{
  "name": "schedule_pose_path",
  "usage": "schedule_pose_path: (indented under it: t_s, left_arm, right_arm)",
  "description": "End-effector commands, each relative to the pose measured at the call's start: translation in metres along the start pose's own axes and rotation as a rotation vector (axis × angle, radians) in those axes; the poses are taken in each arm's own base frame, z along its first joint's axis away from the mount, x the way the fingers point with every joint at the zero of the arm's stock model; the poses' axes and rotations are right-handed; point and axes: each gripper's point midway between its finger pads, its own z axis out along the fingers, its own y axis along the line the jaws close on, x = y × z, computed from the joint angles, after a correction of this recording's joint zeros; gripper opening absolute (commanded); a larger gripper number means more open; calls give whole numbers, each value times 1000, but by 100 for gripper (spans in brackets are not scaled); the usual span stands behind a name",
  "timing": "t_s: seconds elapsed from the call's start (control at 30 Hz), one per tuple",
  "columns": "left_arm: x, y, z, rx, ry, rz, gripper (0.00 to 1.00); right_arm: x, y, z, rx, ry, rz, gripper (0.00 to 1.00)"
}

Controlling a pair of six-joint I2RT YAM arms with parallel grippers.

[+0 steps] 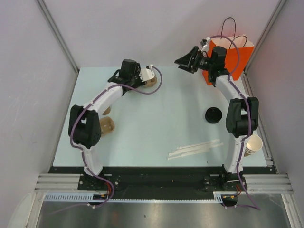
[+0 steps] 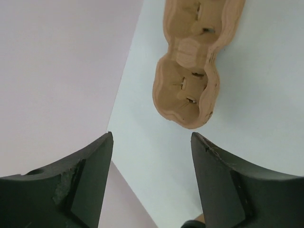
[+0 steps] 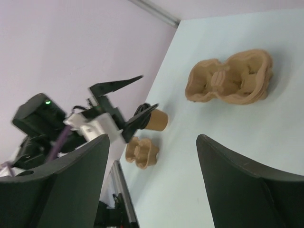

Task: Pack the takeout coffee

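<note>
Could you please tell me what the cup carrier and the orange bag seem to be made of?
The cup carrier looks like moulded paper pulp: matte tan, with soft rounded edges and pressed hollows. The orange bag is probably paper: matte, with crisp flat sides and thin dark loop handles, though the view is too distant to be sure.

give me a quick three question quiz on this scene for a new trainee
1. True or false: the left gripper and the right gripper both have their jaws open.
2. Fill in: the takeout coffee is right beside the ___ gripper.
3. Pick one: the loose black lid is A) lying on the table, B) held by the left gripper, C) held by the right gripper.
Key: 1 true; 2 left; 3 A.
</note>
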Motion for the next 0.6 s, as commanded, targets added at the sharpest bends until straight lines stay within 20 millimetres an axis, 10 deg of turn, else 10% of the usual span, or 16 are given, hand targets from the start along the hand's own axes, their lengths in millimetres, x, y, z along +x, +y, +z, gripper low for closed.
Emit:
schedule_pose_path:
  t_s: [0.0, 0.33, 0.57]
  left_arm:
    - [-44, 37, -80, 29, -176, -202, 73]
    - [-82, 16, -168, 242, -364, -505, 87]
    - [-85, 14, -175, 276, -377, -547, 88]
  right_arm:
    - [-51, 62, -46, 19, -59, -299, 80]
    - [-178, 45, -190, 451, -362, -567, 85]
    - [-210, 8, -230, 647, -438, -627, 93]
